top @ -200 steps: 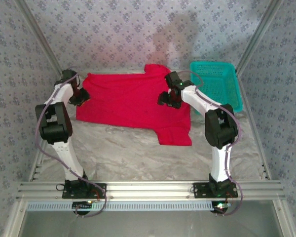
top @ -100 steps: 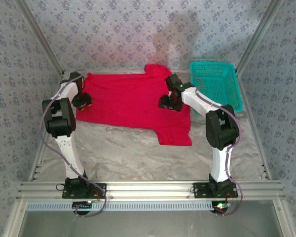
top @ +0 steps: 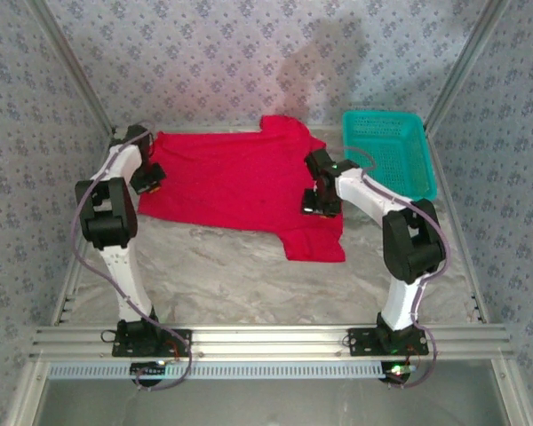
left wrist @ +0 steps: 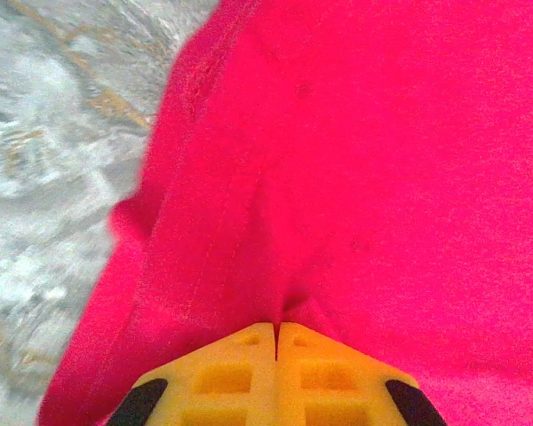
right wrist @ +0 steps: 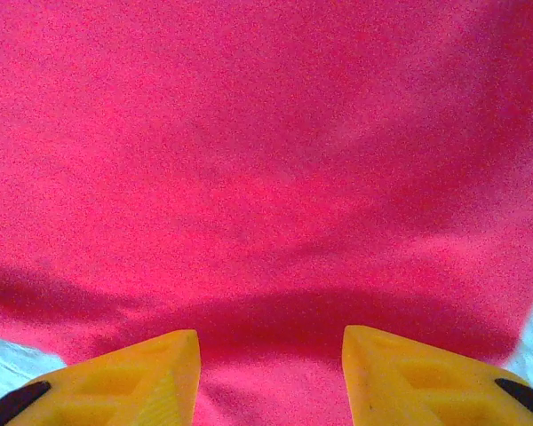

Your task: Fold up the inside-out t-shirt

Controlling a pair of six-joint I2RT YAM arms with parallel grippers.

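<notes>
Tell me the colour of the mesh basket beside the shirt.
The basket is teal, shown best in the top external view.

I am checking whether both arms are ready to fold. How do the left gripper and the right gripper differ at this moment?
The left gripper has its jaws shut, pinching a fold of the t-shirt; the right gripper has its jaws apart above smooth cloth. The left gripper is at the shirt's left edge, beside bare table; the right gripper is over the shirt's right part. Both have yellow fingers.
</notes>
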